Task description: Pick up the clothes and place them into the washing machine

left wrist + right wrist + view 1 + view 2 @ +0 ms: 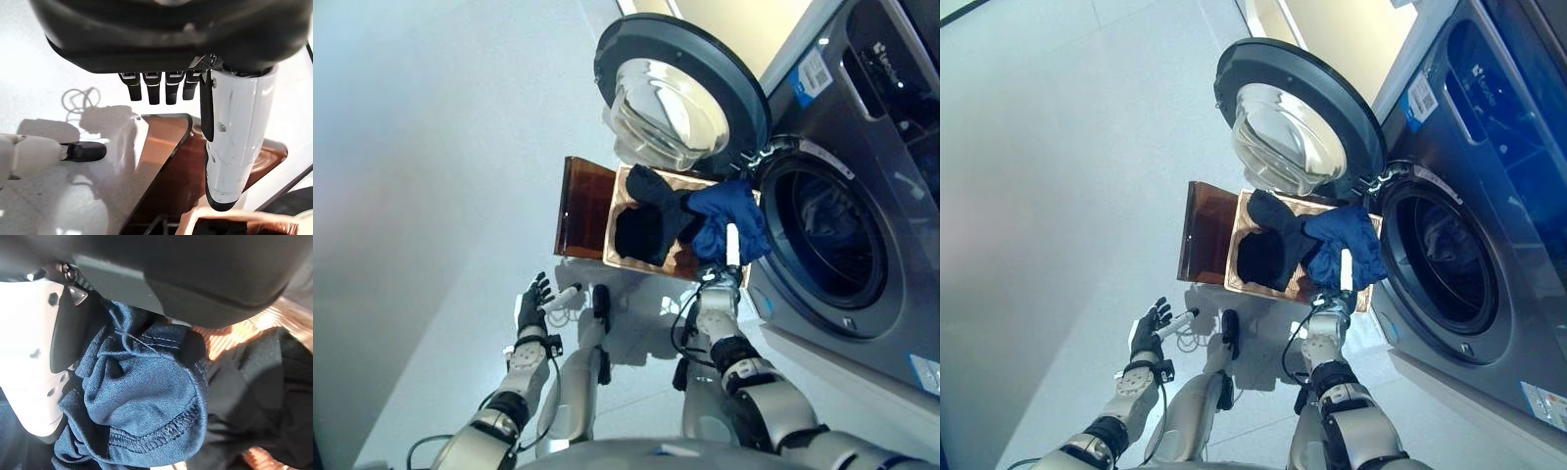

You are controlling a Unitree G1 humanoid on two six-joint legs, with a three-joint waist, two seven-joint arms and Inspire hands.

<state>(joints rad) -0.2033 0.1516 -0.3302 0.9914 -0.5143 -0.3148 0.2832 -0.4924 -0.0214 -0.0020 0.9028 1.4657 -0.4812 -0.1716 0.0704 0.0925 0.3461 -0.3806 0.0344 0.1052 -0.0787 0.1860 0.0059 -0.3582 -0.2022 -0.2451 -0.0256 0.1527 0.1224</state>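
Washing machine (pixel 862 196): fills the right side of the head views; its round drum mouth stands open and dark cloth shows inside
Door (pixel 680 93): swung wide on the far side of the washing machine's mouth, glass bowl facing out, its lower edge hanging just over the basket's far rim
Floor (pixel 440 166): pale and open, well away from the washing machine on the robot's left
Basket (pixel 1234 257): copper-coloured, just beside the washing machine's mouth, its near rim close to the right hand; a brown panel stands upright at its side away from the machine
Black garment (pixel 651 220): heaped in the basket, on the half away from the washing machine
Blue denim garment (pixel 729 215): bunched at the basket's edge nearest the washing machine, touching the mouth's rim
Right hand (pixel 731 250): fingers and thumb clamped round a fold of the denim
Left hand (pixel 533 299): held off over the floor, well apart from the washing machine, fingers straight and holding nothing
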